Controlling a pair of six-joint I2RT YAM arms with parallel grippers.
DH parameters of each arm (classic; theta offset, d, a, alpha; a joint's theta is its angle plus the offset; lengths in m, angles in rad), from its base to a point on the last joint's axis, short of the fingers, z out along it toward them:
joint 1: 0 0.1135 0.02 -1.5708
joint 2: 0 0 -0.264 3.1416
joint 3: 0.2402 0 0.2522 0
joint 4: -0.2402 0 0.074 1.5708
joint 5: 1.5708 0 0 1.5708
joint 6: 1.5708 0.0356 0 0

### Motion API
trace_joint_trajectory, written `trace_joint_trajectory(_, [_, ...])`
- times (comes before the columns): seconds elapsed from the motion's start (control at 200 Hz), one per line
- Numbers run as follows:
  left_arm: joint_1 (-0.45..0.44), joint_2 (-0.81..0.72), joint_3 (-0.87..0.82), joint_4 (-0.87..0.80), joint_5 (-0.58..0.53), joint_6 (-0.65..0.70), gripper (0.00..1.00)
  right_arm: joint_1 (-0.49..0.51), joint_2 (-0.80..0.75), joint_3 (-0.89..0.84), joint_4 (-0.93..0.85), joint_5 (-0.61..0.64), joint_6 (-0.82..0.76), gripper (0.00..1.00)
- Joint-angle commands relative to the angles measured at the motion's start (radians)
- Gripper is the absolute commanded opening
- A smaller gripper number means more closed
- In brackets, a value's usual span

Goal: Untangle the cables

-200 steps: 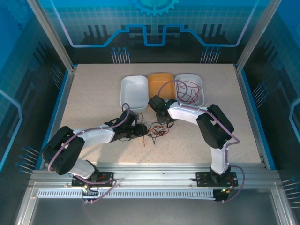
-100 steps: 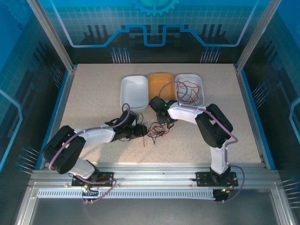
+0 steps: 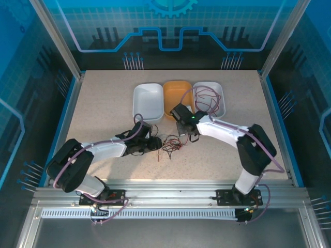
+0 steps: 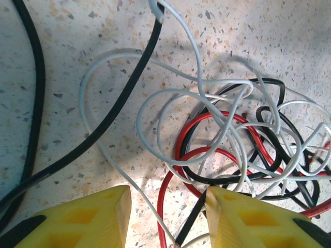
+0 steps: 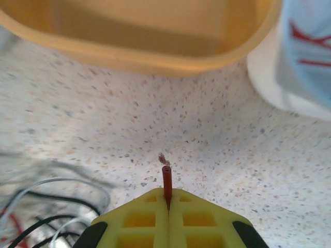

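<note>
Knot of cables (image 4: 227, 144) unsorted on tabletop (image 3: 103, 103), red strands (image 3: 209, 101) apparently in white tray (image 3: 224, 98); right gripper (image 5: 169, 192) jaws shut on red wire end (image 5: 167, 178), left gripper (image 4: 165, 206) jaws half-open, gripping nothing.

White left arm (image 3: 106, 150) and right arm (image 3: 222, 129) with black joints, purple hoses (image 3: 77, 153) along the shells, yellow fingers (image 4: 83, 219) with square recesses, black backing

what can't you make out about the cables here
- Top view: single strands in the tangle are too small to trace.
- Left wrist view: the tangle is cut off by the right edge, so where those strands lead is unknown.
- Right wrist view: the red cable is hidden past the shut right gripper, so its length is unknown.
</note>
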Motion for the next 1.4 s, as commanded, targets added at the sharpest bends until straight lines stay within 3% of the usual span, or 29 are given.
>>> trace_joint_trajectory(0.0, [-0.003,-0.035,0.008,-0.032,-0.026,0.001,0.43,0.022,-0.121,-0.029,0.023,0.037,-0.045,0.0])
trace_joint_trajectory(0.285, [-0.002,-0.055,0.004,-0.024,-0.027,0.004,0.43,0.042,-0.421,-0.038,0.086,0.016,-0.165,0.0])
trace_joint_trajectory(0.52, [-0.004,-0.133,-0.001,-0.013,-0.022,0.048,0.46,0.041,-0.538,0.03,0.108,-0.079,-0.229,0.0])
trace_joint_trajectory(0.755, [-0.01,-0.289,-0.009,0.004,-0.02,0.128,0.73,0.042,-0.52,0.145,0.069,-0.143,-0.204,0.0])
trace_joint_trajectory(0.835, [-0.016,-0.339,-0.011,0.005,-0.02,0.157,0.86,0.042,-0.498,0.183,0.05,-0.158,-0.192,0.0])
trace_joint_trajectory(0.875, [-0.018,-0.356,-0.012,0.0,-0.024,0.171,0.99,0.041,-0.484,0.203,0.034,-0.155,-0.187,0.0])
trace_joint_trajectory(1.071, [-0.028,-0.37,0.038,-0.083,-0.019,0.226,0.99,0.039,-0.42,0.275,-0.024,-0.145,-0.148,0.0])
trace_joint_trajectory(1.396, [-0.048,-0.293,0.034,-0.087,-0.088,0.225,0.99,0.033,-0.408,0.19,0.08,-0.207,-0.1,0.0])
